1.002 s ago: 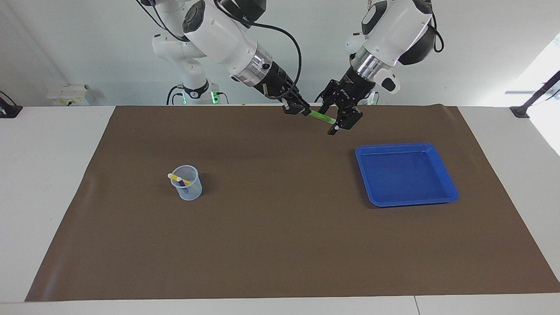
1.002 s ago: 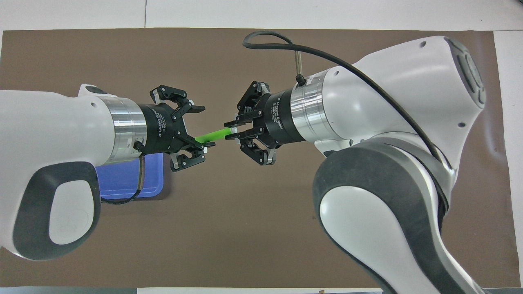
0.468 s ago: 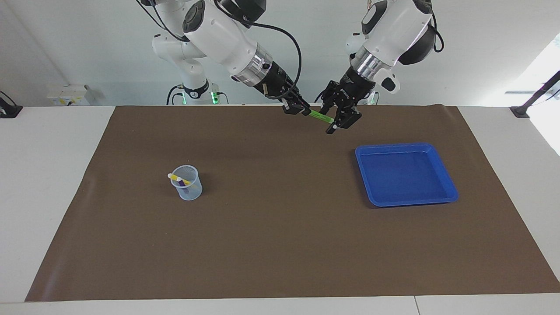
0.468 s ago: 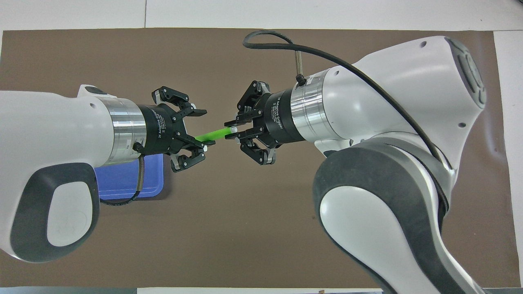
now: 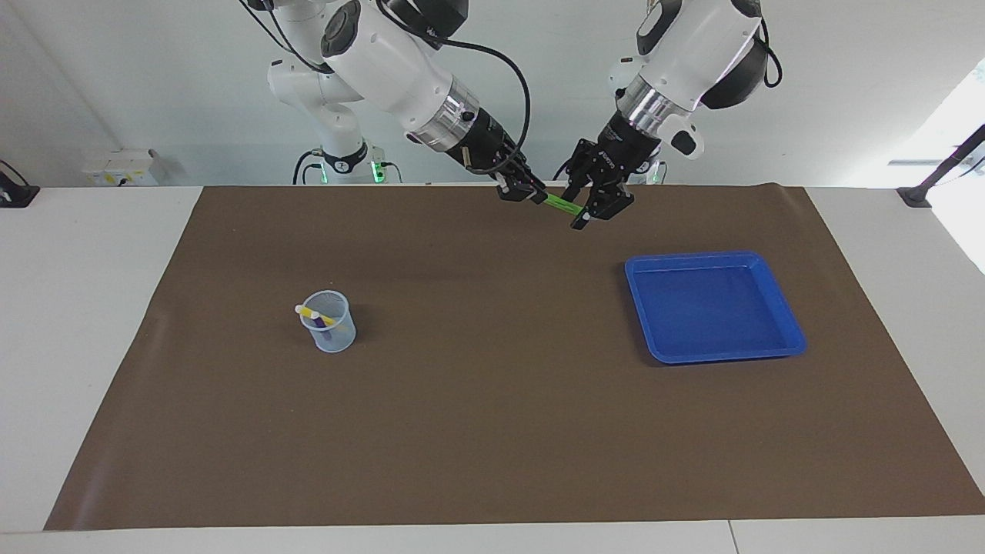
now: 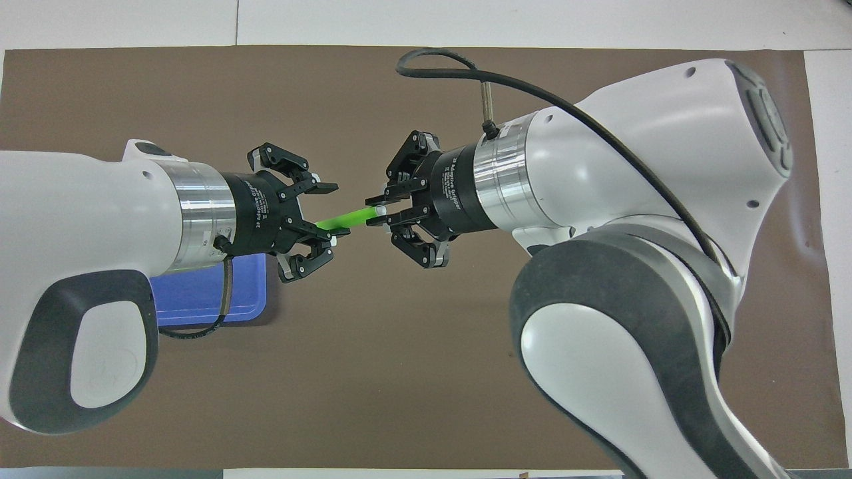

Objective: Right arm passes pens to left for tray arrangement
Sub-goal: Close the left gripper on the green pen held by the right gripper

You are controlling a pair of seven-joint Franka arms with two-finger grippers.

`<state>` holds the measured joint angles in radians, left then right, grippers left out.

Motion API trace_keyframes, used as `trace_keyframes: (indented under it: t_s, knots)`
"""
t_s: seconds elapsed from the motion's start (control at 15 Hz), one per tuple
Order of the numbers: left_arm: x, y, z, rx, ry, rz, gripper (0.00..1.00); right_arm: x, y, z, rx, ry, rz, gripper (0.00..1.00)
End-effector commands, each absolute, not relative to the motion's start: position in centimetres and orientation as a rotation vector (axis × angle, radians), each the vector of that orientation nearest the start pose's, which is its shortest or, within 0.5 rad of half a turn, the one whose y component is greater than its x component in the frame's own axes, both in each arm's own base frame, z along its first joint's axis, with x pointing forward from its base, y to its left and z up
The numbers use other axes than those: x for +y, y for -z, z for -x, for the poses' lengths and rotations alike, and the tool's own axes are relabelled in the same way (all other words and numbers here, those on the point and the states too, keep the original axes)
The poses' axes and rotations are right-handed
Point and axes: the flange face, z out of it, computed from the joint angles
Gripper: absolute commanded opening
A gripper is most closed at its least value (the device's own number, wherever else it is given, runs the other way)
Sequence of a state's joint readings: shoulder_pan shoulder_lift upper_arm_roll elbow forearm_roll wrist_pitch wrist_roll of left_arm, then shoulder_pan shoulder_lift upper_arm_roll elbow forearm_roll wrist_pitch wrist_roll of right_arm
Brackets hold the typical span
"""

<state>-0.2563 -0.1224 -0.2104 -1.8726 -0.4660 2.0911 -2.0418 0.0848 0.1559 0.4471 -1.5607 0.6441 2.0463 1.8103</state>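
Handover step underway: right gripper (image 6: 376, 217) jaws gripping green pen (image 6: 346, 218) over worktop (image 5: 492, 431); left gripper (image 6: 329, 211) jaws spread around its other end. Next: left clamps, right releases.

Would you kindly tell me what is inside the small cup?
The cup holds a yellow pen leaning over its rim and a purple pen; their lower ends are unclear.

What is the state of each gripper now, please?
Right gripper: closed on one end of the green pen, in the air.
Left gripper: open around the pen's other end, not yet gripping.
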Motion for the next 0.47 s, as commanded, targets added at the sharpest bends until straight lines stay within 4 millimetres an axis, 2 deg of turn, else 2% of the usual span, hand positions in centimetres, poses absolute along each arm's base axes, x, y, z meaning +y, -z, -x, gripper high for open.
trace_keyframes:
  t_s: [0.0, 0.4]
  knots:
    - [-27.32, -60.44, -48.09, 2.007, 0.405, -1.738, 0.00, 33.58, -60.81, -54.18, 1.711, -0.672, 1.818, 0.00]
    - [-27.10, -60.74, -48.28, 2.021, 0.404, -1.710, 0.00, 33.51, -60.79, -54.21, 1.713, -0.672, 1.818, 0.00]
